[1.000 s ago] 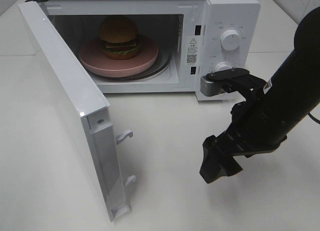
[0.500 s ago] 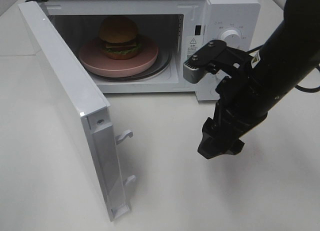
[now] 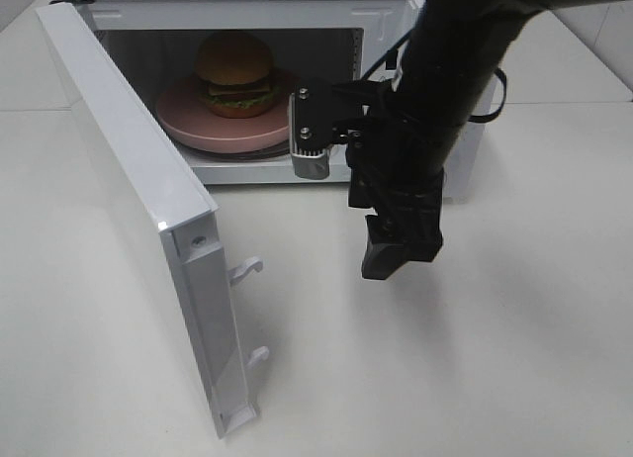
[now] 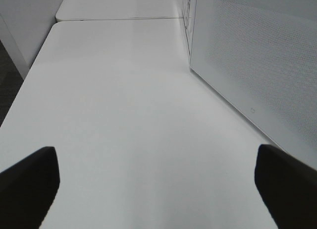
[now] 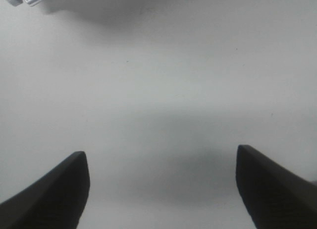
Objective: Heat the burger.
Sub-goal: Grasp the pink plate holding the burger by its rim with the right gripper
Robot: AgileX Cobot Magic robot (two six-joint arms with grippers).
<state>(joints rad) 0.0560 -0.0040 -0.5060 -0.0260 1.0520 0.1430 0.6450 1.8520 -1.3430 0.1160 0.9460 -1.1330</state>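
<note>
The burger [image 3: 235, 73] sits on the pink plate [image 3: 178, 116] inside the microwave [image 3: 247, 10], whose door [image 3: 129, 180] stands wide open. The right hand [image 3: 396, 251] hangs released and empty above the white surface [image 3: 495, 358] in front of the oven. The left hand [image 4: 158, 187] is spread empty too.

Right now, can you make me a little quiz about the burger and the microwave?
1. True or false: the burger sits on the pink plate inside the microwave.
2. Pick one: the microwave's door is A) shut, B) swung wide open, C) taken off.
3. In a word: what is the right gripper holding?

Key: 1 true. 2 B. 3 nothing; it is open over the bare table.
</note>
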